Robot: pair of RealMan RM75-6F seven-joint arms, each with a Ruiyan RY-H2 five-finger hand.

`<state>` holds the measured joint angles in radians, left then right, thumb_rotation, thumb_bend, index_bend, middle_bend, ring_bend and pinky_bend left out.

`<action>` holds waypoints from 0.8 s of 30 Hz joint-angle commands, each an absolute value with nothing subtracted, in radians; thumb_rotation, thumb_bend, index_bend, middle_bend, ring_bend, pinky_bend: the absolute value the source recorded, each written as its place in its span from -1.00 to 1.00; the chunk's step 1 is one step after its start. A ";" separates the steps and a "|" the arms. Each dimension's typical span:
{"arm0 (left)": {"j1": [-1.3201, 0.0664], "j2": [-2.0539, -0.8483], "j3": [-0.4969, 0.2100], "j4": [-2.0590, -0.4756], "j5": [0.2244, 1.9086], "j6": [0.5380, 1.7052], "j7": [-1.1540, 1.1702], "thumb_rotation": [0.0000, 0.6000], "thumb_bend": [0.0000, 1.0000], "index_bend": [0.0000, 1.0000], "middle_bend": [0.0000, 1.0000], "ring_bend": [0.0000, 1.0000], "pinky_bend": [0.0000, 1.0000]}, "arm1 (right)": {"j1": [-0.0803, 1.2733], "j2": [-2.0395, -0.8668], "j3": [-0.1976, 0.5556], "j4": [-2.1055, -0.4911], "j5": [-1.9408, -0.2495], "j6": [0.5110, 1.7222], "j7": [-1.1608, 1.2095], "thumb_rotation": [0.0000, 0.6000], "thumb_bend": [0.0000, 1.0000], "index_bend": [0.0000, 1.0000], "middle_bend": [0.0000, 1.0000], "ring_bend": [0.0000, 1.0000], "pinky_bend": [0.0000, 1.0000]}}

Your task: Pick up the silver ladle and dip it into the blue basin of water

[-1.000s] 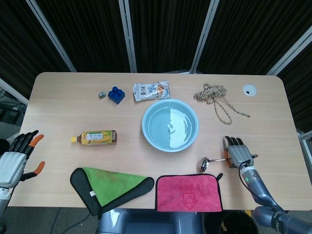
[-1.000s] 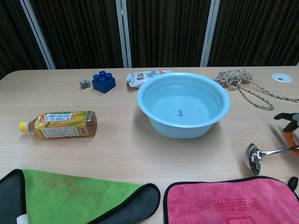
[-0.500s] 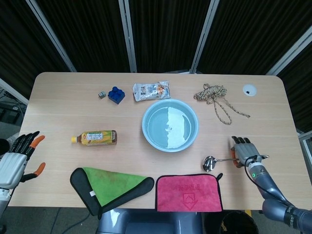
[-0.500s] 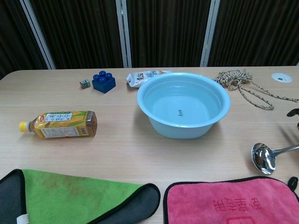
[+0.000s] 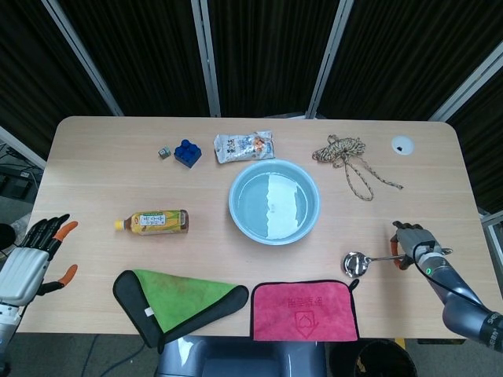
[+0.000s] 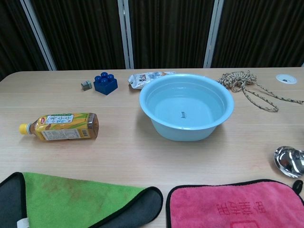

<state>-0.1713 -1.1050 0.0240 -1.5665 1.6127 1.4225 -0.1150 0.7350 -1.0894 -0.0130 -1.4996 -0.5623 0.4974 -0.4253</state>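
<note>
The silver ladle (image 5: 357, 263) lies low over the table right of the pink cloth, its bowl toward the basin; only its bowl (image 6: 289, 161) shows at the right edge of the chest view. My right hand (image 5: 413, 243) grips the middle of its handle near the table's right edge. The blue basin (image 5: 274, 202) (image 6: 186, 111), holding water, stands at the table's middle, well left of the ladle. At the table's left front corner my left hand (image 5: 33, 258) is open with fingers spread, holding nothing.
A pink cloth (image 5: 304, 310) and a green cloth (image 5: 179, 301) lie along the front edge. A tea bottle (image 5: 154, 222) lies left of the basin. Behind it are a blue brick (image 5: 187, 151), a snack packet (image 5: 244, 146) and a rope (image 5: 348, 161).
My right hand has moved to the right with the ladle, carrying its bowl further from the basin and nearly out of the chest view. The left hand has dropped slightly.
</note>
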 commanded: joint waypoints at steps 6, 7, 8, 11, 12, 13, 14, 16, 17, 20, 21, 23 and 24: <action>-0.171 -1.104 0.026 -1.566 1.615 1.424 -0.116 0.89 -0.25 -0.83 -1.00 -1.00 -1.00 | 0.851 -0.983 -0.090 -1.528 -0.446 0.397 -0.347 1.00 -0.09 0.38 -1.00 -1.00 -1.00; -0.171 -1.104 0.026 -1.566 1.614 1.424 -0.116 0.89 -0.25 -0.83 -1.00 -1.00 -1.00 | 0.859 -0.976 -0.095 -1.527 -0.441 0.386 -0.334 1.00 -0.09 0.39 -1.00 -1.00 -1.00; -0.171 -1.104 0.026 -1.566 1.614 1.424 -0.115 0.88 -0.25 -0.83 -1.00 -1.00 -1.00 | 0.868 -0.968 -0.100 -1.524 -0.436 0.370 -0.318 1.00 -0.09 0.39 -1.00 -1.00 -1.00; -0.171 -1.104 0.026 -1.567 1.613 1.423 -0.116 0.89 -0.25 -0.83 -1.00 -1.00 -1.00 | 0.884 -0.951 -0.114 -1.517 -0.436 0.338 -0.279 1.00 -0.09 0.39 -1.00 -1.00 -1.00; -0.171 -1.104 0.026 -1.567 1.613 1.424 -0.115 0.89 -0.25 -0.83 -1.00 -1.00 -1.00 | 0.890 -0.944 -0.119 -1.514 -0.437 0.328 -0.268 1.00 -0.09 0.39 -1.00 -1.00 -1.00; -0.171 -1.104 0.026 -1.567 1.613 1.423 -0.115 0.89 -0.25 -0.83 -1.00 -1.00 -1.00 | 0.896 -0.937 -0.124 -1.512 -0.437 0.320 -0.259 1.00 -0.08 0.39 -1.00 -1.00 -1.00; -0.171 -1.104 0.027 -1.567 1.613 1.423 -0.114 0.89 -0.25 -0.83 -1.00 -1.00 -1.00 | 0.905 -0.927 -0.131 -1.512 -0.439 0.313 -0.246 1.00 -0.08 0.39 -1.00 -1.00 -1.00; -0.172 -1.105 0.027 -1.567 1.613 1.421 -0.113 0.88 -0.25 -0.83 -1.00 -1.00 -1.00 | 0.920 -0.906 -0.143 -1.516 -0.440 0.307 -0.224 1.00 -0.08 0.39 -1.00 -1.00 -1.00; -0.172 -1.105 0.027 -1.567 1.612 1.420 -0.112 0.88 -0.25 -0.83 -1.00 -1.00 -1.00 | 0.926 -0.895 -0.146 -1.520 -0.440 0.305 -0.214 1.00 -0.08 0.40 -1.00 -1.00 -1.00; -0.173 -1.105 0.027 -1.568 1.612 1.419 -0.111 0.88 -0.25 -0.83 -1.00 -1.00 -1.00 | 0.941 -0.873 -0.155 -1.530 -0.440 0.297 -0.191 1.00 -0.07 0.41 -0.99 -1.00 -1.00; -0.173 -1.106 0.028 -1.568 1.612 1.417 -0.110 0.89 -0.25 -0.83 -1.00 -1.00 -1.00 | 0.949 -0.858 -0.156 -1.536 -0.438 0.291 -0.178 1.00 -0.07 0.41 -0.99 -1.00 -1.00; -0.173 -1.107 0.028 -1.568 1.610 1.417 -0.107 0.89 -0.25 -0.83 -1.00 -1.00 -1.00 | 0.967 -0.830 -0.160 -1.546 -0.435 0.261 -0.153 1.00 -0.06 0.41 -0.98 -1.00 -1.00; -0.173 -1.107 0.027 -1.568 1.609 1.416 -0.106 0.89 -0.25 -0.83 -1.00 -1.00 -1.00 | 0.981 -0.816 -0.164 -1.549 -0.435 0.245 -0.139 1.00 -0.06 0.41 -0.98 -1.00 -1.00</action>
<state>-0.1731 -1.1069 0.0272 -1.5683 1.6091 1.4164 -0.1060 0.9611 -0.8356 -0.1580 -1.5395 -0.4375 0.2696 -0.1614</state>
